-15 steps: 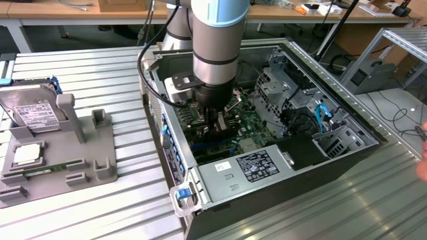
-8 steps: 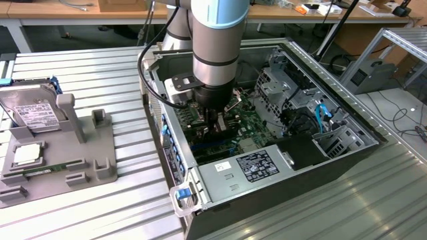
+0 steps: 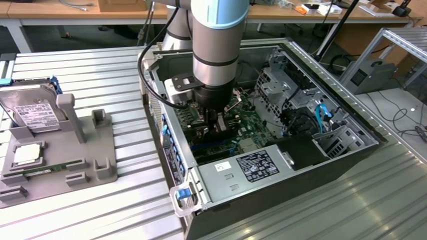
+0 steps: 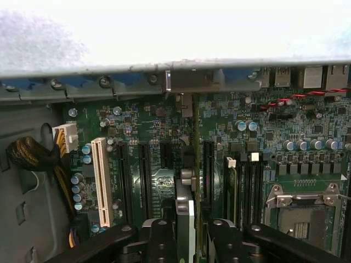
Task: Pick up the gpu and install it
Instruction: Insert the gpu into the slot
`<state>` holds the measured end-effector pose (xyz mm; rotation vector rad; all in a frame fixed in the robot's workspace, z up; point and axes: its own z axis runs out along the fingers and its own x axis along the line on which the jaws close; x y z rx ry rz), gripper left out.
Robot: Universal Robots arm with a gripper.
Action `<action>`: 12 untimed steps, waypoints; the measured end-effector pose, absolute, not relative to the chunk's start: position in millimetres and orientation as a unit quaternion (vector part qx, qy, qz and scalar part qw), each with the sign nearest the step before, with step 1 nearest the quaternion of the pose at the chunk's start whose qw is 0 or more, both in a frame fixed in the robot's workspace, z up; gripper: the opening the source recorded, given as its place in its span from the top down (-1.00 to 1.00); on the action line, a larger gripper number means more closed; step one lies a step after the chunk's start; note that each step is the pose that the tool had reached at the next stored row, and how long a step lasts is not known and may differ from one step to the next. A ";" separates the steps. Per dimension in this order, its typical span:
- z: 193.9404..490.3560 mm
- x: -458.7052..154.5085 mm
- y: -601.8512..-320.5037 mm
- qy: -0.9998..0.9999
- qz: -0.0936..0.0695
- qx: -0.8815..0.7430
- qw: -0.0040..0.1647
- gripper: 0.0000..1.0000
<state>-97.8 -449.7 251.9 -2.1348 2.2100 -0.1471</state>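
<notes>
Step in hand: seating the gpu (image 4: pixel 185 219) into an expansion slot on the motherboard (image 4: pixel 258 137), judging from how the arm is reaching down inside the open computer case (image 3: pixel 347 150).

Tool state: the tool (image 4: pixel 185 233) is standing partly open, its two dark fingers (image 4: pixel 160 241) pressing on either side of the gpu, so it is gripping the card edge-on.

Card position: the gpu is hanging upright between the fingers, thin edge showing in the wrist view, its length running toward the case's back wall, where a silvery bracket piece (image 4: pixel 184 81) is sitting at the slot opening.

Slot row: black slots (image 4: pixel 145 164) are lying parallel on both sides of the card, and a white slot (image 4: pixel 101 181) is lying further out; whether the card's edge is already touching a slot I cannot tell.

Doing it well: keeping the card vertical and parallel to the slot, lining the bracket end with the rear opening, and pressing straight down and evenly so that neither end is going in first.

Risks: tilting could be jamming the connector edge; the capacitors (image 4: pixel 241 126) close beside the slot row are leaving little room for sideways drift.

Elsewhere: a grey parts holder (image 3: pixel 73 155) on the counter (image 3: pixel 300 215), at the exterior view's left, is carrying a hard drive (image 3: pixel 30 107), well apart from the tool.
</notes>
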 end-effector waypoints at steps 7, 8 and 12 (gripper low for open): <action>251.9 -97.8 -449.6 0.718 -0.048 -0.694 0.033 0.47; 252.6 -97.7 -449.6 0.718 -0.048 -0.694 0.033 0.47; 255.8 -97.8 -449.7 0.718 -0.048 -0.694 0.033 0.47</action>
